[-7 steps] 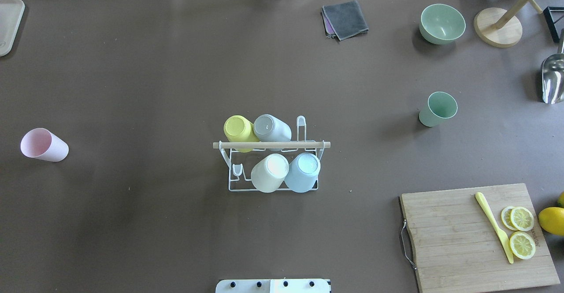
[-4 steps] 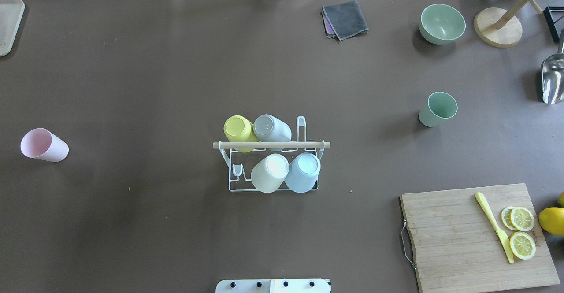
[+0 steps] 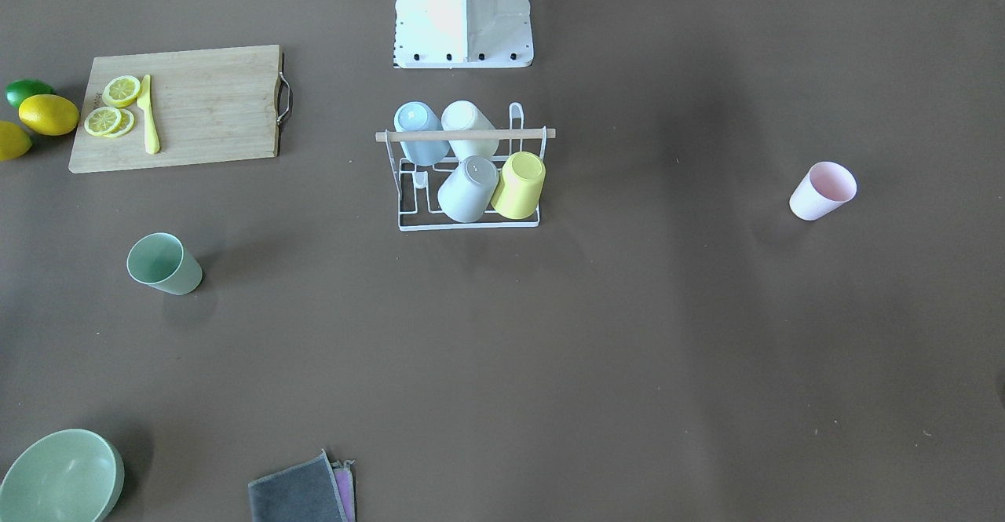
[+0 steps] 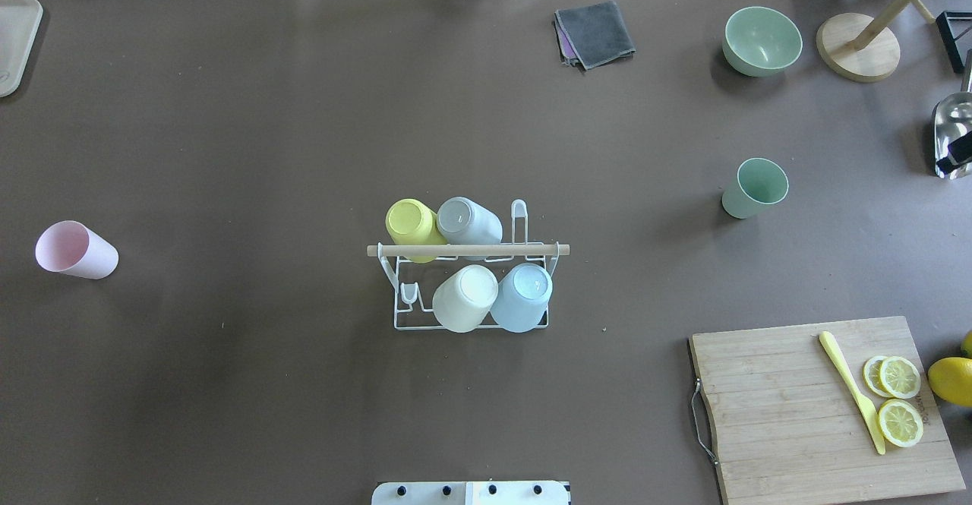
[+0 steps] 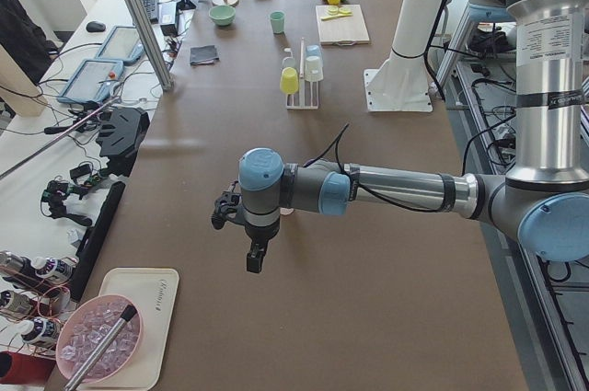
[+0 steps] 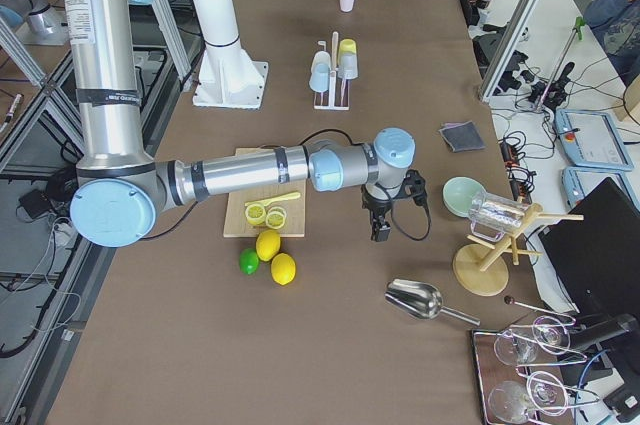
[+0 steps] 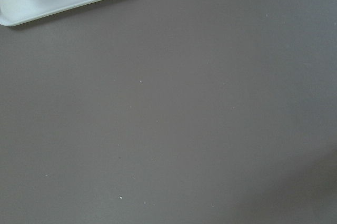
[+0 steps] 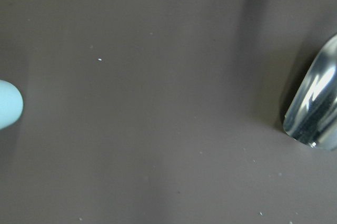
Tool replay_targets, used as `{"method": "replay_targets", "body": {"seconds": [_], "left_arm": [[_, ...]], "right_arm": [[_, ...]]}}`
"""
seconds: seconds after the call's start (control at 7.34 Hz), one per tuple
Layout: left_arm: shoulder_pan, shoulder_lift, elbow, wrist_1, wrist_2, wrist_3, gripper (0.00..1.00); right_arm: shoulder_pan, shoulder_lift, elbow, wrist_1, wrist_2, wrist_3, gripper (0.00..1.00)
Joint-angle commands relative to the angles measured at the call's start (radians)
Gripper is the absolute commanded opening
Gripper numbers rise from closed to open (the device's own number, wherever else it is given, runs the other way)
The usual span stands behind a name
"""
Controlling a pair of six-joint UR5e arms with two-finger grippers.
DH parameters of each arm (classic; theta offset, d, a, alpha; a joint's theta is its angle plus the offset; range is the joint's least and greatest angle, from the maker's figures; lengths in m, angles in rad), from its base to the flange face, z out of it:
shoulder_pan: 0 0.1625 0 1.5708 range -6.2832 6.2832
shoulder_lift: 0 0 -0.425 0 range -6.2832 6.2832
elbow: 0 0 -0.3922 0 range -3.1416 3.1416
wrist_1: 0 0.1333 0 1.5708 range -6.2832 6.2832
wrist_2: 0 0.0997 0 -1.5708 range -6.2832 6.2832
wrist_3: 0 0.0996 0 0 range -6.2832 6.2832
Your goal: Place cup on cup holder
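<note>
Centrally, white wire cup holder [image 4: 471,328] under wooden rod [image 4: 467,250]; left gripper [image 5: 254,263], right gripper [image 6: 381,232]: openness indiscernible.

The overhead camera looks nearly straight down from above the table, the front-facing one steeply down from across the table [image 3: 550,349]; both share the cup holder [image 4: 467,250] at mid-table. The side cameras look along the table from opposite ends, also taking in the cup holder, far off. Each wrist camera looks down on the table at close range, the right's catching a metal scoop [image 8: 316,103].
</note>
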Motion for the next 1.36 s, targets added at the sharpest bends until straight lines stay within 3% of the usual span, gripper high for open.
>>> {"method": "replay_targets", "body": {"seconds": [0.0, 0.27, 0.68, 0.95, 1.23], "left_arm": [[0.000, -0.006, 0.001, 0.001, -0.001, 0.000, 0.98], [0.000, -0.002, 0.001, 0.002, 0.001, 0.000, 0.98], [0.000, -0.008, -0.001, 0.002, -0.001, 0.000, 0.98], [0.000, -0.005, 0.001, 0.004, -0.001, 0.000, 0.98], [0.000, -0.002, -0.003, 0.004, -0.002, 0.000, 0.98]], "right_arm": [[-0.107, 0.132, -0.004, -0.090, -0.012, 0.005, 1.00], [-0.202, 0.204, -0.016, -0.109, -0.086, 0.040, 1.00], [-0.268, 0.324, -0.095, -0.132, -0.107, 0.106, 1.00], [-0.340, 0.416, -0.108, -0.252, -0.203, 0.097, 1.00], [-0.388, 0.436, -0.145, -0.284, -0.234, 0.068, 1.00]]}}
